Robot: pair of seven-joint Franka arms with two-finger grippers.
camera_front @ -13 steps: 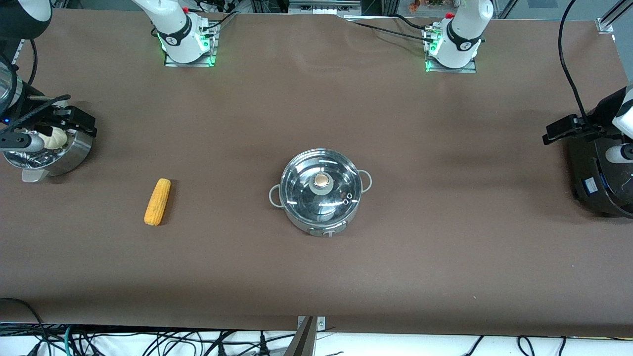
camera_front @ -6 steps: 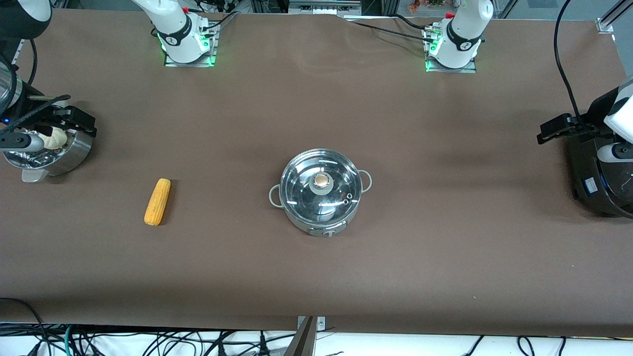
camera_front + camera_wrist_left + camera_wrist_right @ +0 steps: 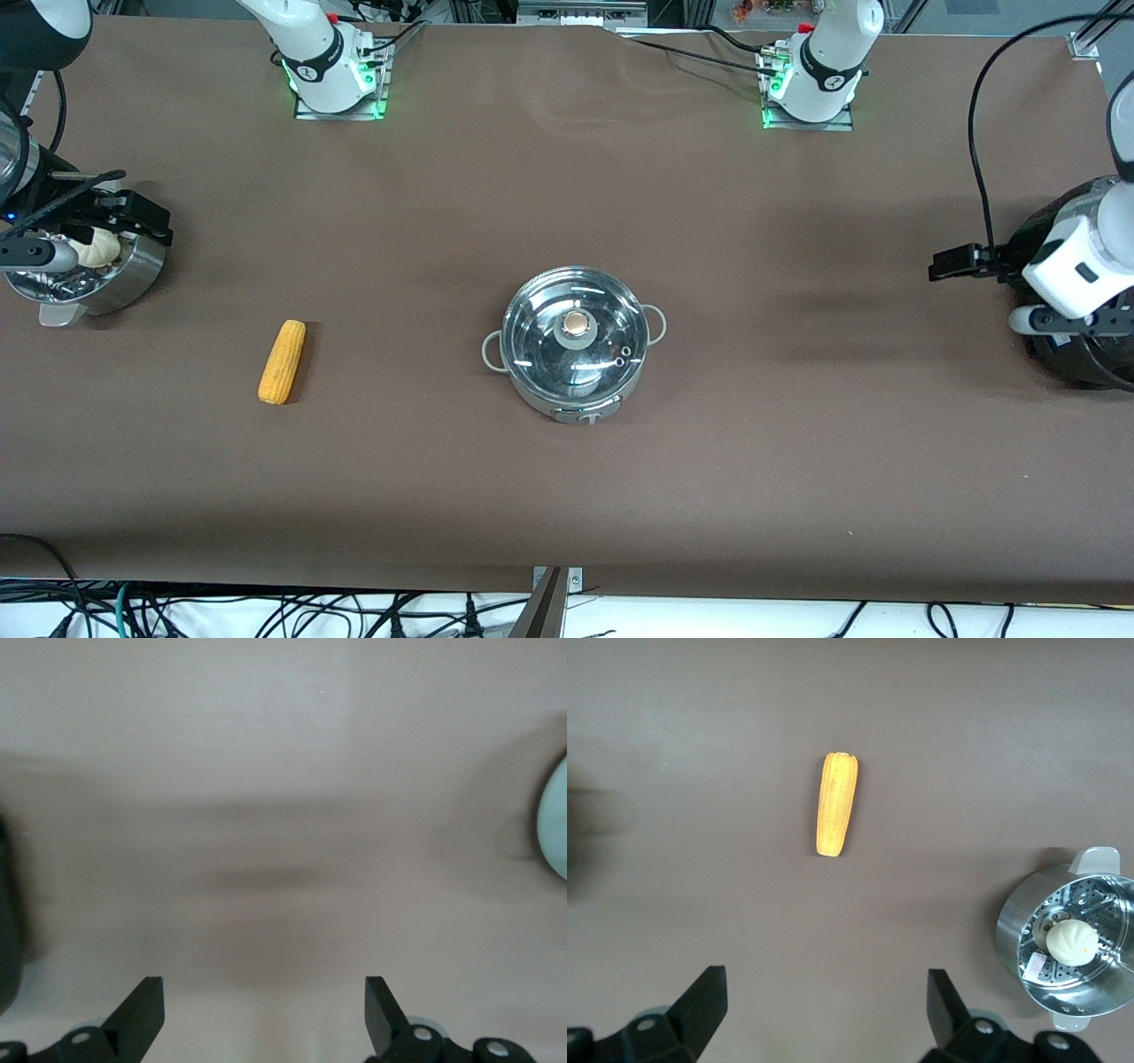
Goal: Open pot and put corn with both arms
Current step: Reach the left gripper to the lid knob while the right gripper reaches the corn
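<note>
1. Left tool (image 3: 259,1010) released, swung off the black cooker (image 3: 1076,354) toward the pot (image 3: 574,341); lid (image 3: 574,330) not yet lifted.
2. Right tool (image 3: 824,1010) released, waiting above the steamer basket (image 3: 1072,943); corn (image 3: 836,804) lying ahead of it.
3. Brown desk (image 3: 797,461) flat; cables along its edge.

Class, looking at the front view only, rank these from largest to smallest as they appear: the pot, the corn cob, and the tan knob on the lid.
1. The pot
2. The corn cob
3. The tan knob
</note>
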